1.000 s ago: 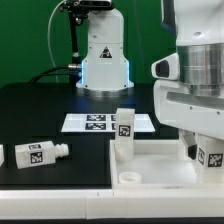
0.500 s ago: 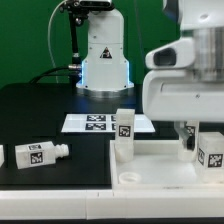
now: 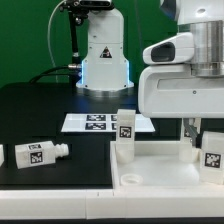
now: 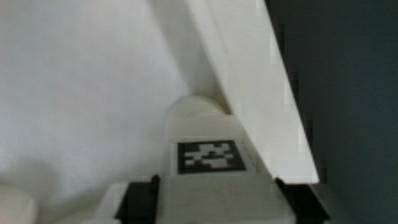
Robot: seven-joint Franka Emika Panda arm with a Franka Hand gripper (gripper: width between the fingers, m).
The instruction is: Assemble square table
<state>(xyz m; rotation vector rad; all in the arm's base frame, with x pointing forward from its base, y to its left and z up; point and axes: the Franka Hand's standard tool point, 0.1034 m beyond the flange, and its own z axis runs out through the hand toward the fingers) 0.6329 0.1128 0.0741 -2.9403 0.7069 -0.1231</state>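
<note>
The square table's slab (image 3: 160, 170), the largest white piece, is lying flat on the black table (image 3: 50, 110) toward the exterior view's right, its raised rim and one corner hole being shown near the front. The robot arm's bulky white wrist housing (image 3: 185, 85) is hanging over the slab's far right part.

Beneath it, the gripper (image 3: 196, 133) is being held down at one leg (image 3: 212, 153) that is standing upright on the slab, tag facing forward. In the wrist view this leg (image 4: 210, 145) is being framed between the two dark fingers (image 4: 146, 196), just beside the slab's rim (image 4: 240, 70); the jaws are seen close against its sides, yet whether they are actually clamping it cannot be told.

A second leg (image 3: 124, 135) is standing upright at the slab's left edge, well apart from the gripper. A third leg (image 3: 38, 153) is lying on its side on the black table, further left. The marker board (image 3: 100, 122) is lying behind.
</note>
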